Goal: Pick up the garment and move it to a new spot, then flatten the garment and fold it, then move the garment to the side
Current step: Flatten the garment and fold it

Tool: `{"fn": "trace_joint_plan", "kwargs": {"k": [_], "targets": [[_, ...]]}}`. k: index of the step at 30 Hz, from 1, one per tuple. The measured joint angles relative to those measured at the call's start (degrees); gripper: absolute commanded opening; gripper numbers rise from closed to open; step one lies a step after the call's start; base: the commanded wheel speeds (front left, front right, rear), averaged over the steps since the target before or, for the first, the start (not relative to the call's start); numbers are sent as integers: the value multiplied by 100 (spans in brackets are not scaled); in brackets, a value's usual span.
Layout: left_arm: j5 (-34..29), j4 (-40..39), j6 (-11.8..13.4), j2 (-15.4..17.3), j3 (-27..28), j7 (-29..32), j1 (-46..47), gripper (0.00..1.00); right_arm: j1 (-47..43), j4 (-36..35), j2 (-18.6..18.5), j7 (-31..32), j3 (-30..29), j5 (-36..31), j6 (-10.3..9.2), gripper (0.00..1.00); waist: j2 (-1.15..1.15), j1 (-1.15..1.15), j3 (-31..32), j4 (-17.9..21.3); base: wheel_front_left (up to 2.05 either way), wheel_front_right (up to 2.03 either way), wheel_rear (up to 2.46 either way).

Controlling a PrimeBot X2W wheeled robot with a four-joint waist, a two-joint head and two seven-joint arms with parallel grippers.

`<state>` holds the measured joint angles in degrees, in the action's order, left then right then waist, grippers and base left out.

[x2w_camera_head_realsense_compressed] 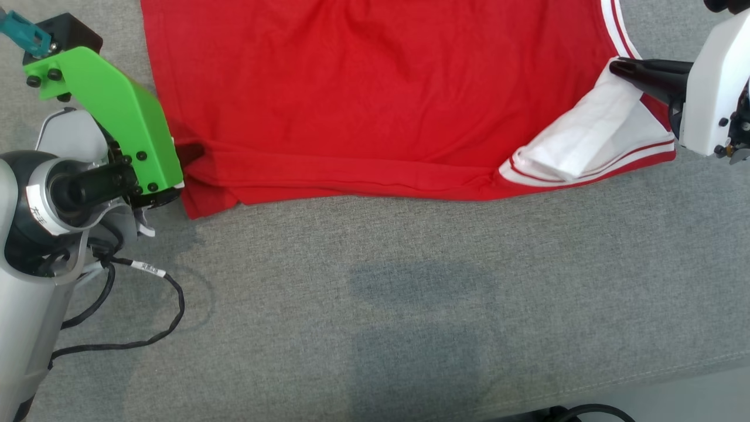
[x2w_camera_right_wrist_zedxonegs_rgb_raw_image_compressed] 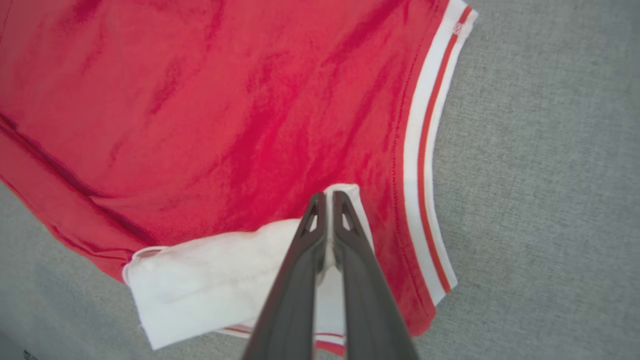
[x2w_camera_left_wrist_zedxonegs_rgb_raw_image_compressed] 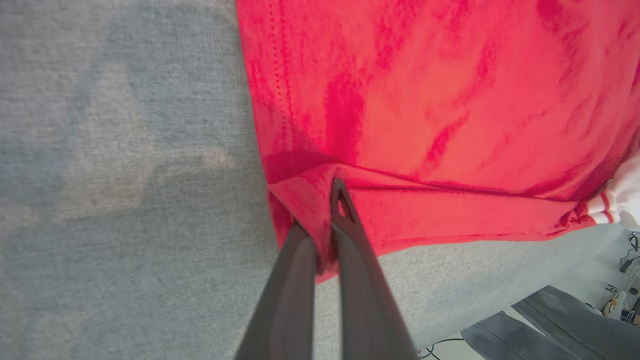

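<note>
Spread on a grey cloth-covered desk point(x2w_camera_head_realsense_compressed: 410, 281), running off the top of the head view: a red garment point(x2w_camera_head_realsense_compressed: 375, 88) with white striped trim. At the left gripper point(x2w_camera_head_realsense_compressed: 190, 153), jaws pinched shut on its near left corner. At the right gripper point(x2w_camera_head_realsense_compressed: 620, 67), jaws closed on the turned-over white flap at the near right. Darker patches on the cloth mid-desk. Black cable point(x2w_camera_head_realsense_compressed: 146, 328) trailing at left; pale floor point(x2w_camera_head_realsense_compressed: 691, 392) beyond the seamed near edge.

The garment point(x2w_camera_head_realsense_compressed: 375, 88) runs off the head view's far edge. One fingertip of the left claw point(x2w_camera_left_wrist_zedxonegs_rgb_raw_image_compressed: 320, 210) is buried under its folded hem. Near the left wrist view's corner, clutter point(x2w_camera_left_wrist_zedxonegs_rgb_raw_image_compressed: 620, 302) is too small to identify.
</note>
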<state>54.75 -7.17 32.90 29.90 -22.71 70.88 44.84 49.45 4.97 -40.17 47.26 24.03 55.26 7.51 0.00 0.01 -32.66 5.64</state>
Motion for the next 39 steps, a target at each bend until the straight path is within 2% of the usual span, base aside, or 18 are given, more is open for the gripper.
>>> {"fn": "trace_joint_plan", "kwargs": {"k": [11,17,35,39], "targets": [[16,166,24,-145,49,-136,36,0,91,483,-20,-620,314,-54,0,0,0,0,109,-106,0,0,0],[36,196,23,-175,47,-155,16,0,252,666,-49,-1217,376,-183,1,0,0,0,161,-138,0,0,0],[59,222,23,-193,82,-188,36,0,578,1044,-88,-1961,826,-269,1,0,0,-1,157,-116,0,0,0],[59,226,22,-192,78,-187,38,0,693,1096,-69,-2408,936,-404,1,0,0,0,143,-109,0,0,0]]}}
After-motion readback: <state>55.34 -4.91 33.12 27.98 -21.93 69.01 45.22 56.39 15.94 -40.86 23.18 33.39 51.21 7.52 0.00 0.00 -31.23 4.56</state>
